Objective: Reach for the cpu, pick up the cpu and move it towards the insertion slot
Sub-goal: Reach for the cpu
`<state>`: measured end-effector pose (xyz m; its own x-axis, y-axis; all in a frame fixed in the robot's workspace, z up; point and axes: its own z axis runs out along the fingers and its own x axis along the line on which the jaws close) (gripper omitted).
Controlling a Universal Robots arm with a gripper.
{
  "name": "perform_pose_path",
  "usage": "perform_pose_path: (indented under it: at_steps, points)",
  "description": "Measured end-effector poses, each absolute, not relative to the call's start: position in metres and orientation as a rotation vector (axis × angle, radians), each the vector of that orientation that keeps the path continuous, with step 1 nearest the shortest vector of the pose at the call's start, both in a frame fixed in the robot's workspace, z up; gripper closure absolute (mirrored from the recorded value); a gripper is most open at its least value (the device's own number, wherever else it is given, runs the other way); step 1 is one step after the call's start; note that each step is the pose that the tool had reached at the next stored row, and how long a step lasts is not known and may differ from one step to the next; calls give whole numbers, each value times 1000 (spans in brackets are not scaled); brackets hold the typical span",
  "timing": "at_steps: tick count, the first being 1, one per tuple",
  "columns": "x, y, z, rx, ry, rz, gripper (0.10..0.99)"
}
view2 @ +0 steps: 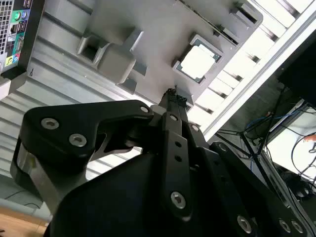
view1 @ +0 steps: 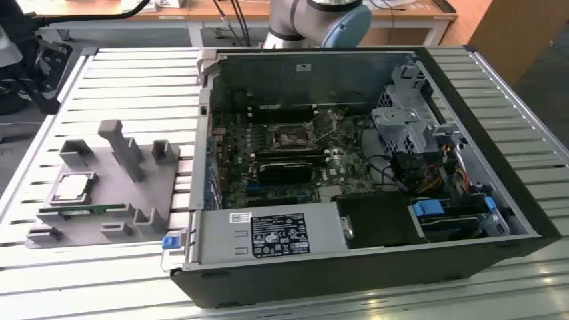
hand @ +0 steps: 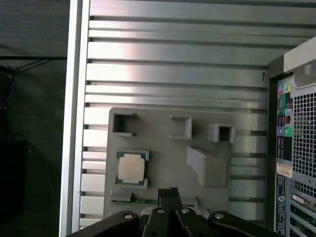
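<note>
Gripper is pinched closed and empty, and in both wrist views the two black fingertips sit pressed together with nothing between them. It hangs above the grey holder plate, which lies on the slatted aluminium table. The tips are well above the cpu and clearly apart from it, high above the plate. The cpu lies flat in its square pocket on the plate, silver top up, untouched. In the exterior view the cpu is way over on the exterior view's left, with the plate just beside the open computer case. The insertion slot is inside that case on the motherboard, a dark square with a shiny frame, well apart from the chip. The arm's base sits behind the case.
</note>
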<state>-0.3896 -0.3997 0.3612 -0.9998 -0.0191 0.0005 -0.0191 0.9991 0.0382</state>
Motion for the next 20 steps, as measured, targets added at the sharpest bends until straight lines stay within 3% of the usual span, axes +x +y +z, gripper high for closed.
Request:
perform_pose_path:
  at_steps: [20]
  points:
    - [-417, -402, 355, 31, -3140, -55, 980]
